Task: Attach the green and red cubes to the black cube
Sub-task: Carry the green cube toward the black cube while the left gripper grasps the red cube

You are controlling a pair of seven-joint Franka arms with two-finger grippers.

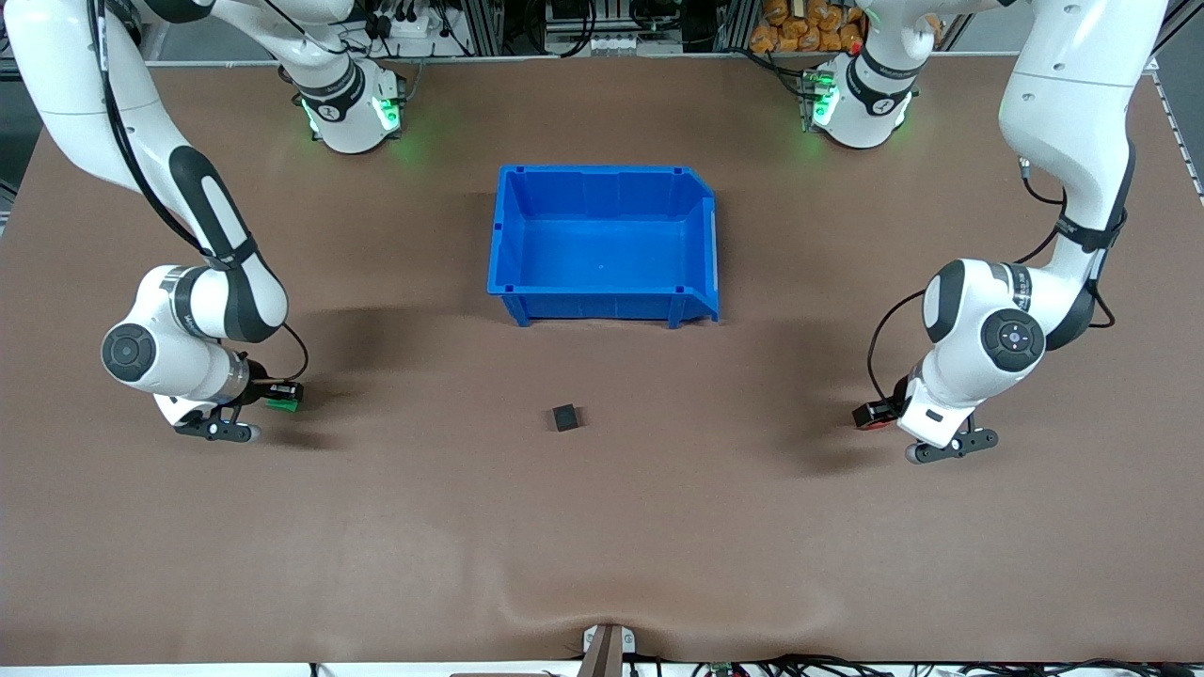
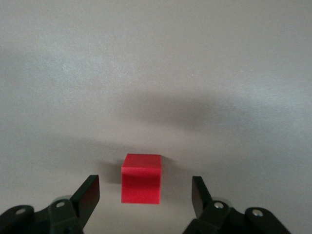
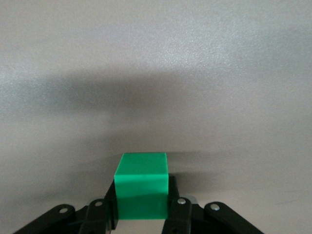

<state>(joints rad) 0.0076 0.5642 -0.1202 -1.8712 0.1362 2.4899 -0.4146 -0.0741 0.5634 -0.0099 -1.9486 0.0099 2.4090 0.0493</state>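
Observation:
The black cube [image 1: 565,417] lies on the brown table, nearer to the front camera than the blue bin. My right gripper [image 1: 282,395] is low at the right arm's end of the table and is shut on the green cube [image 1: 280,405]. In the right wrist view the green cube [image 3: 141,185] is clamped between the fingers [image 3: 108,200]. My left gripper [image 1: 873,414] is low at the left arm's end, open above the red cube [image 1: 876,424]. In the left wrist view the red cube [image 2: 141,178] rests on the table beneath the spread fingertips [image 2: 89,195], touching neither.
An empty blue bin [image 1: 513,235] stands mid-table, toward the robots' bases. Bare brown table lies between each gripper and the black cube. The table's front edge has a small bracket [image 1: 607,647].

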